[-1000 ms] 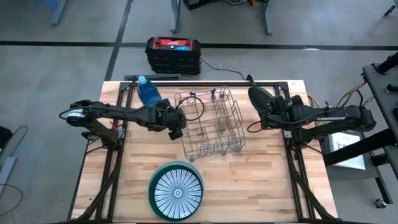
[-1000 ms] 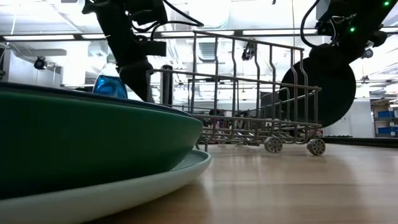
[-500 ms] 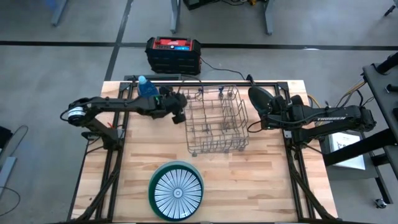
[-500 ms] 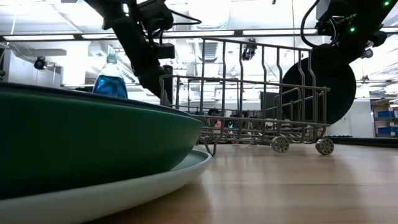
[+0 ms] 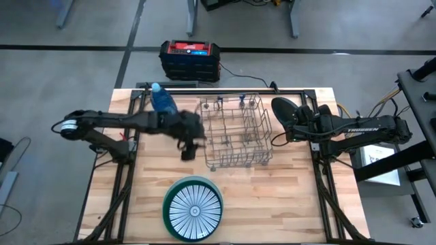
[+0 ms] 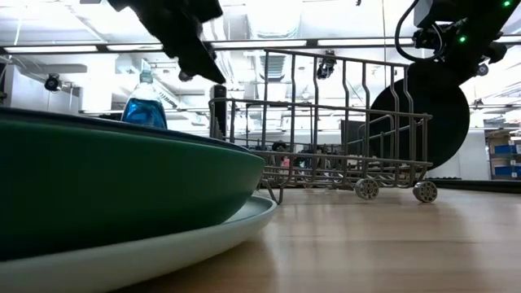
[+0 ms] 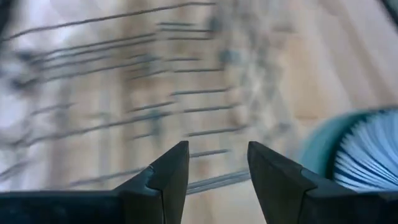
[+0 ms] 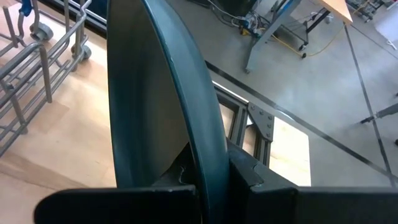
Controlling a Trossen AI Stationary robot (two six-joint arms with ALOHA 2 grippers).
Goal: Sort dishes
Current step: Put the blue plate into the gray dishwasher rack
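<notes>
A stack of dishes (image 5: 193, 207) lies near the table's front edge, with a white striped plate (image 7: 367, 155) on top of a dark green one (image 6: 122, 187) and a pale one (image 6: 220, 228). The wire rack (image 5: 235, 133) stands on small wheels at mid-table. My left gripper (image 5: 187, 151) hovers open just left of the rack, above the table, with nothing between its fingers (image 7: 168, 174). Right of the rack, my right gripper (image 5: 303, 124) is shut on a dark teal plate (image 5: 285, 109) held on edge. My right gripper pinches the teal plate's rim (image 8: 208, 165) between its two fingers, one finger on each face. The fingers come slanting down from the table's right side. The plate (image 6: 431, 114) stands on edge below the gripper, lifted clear of the table beside the rack's right end.
A blue bottle (image 5: 162, 102) stands at the far left, behind my left arm. A black and red box (image 5: 189, 58) sits on the floor beyond the far edge. Bare wood (image 5: 272, 197) lies between the rack and the stack.
My left gripper first went toward the far edge at the rack's left side, and the rack turned from askew to square with the table. The gripper then drew back toward the near edge, rose and tipped, clear of the rack. Its fingers stayed apart.
</notes>
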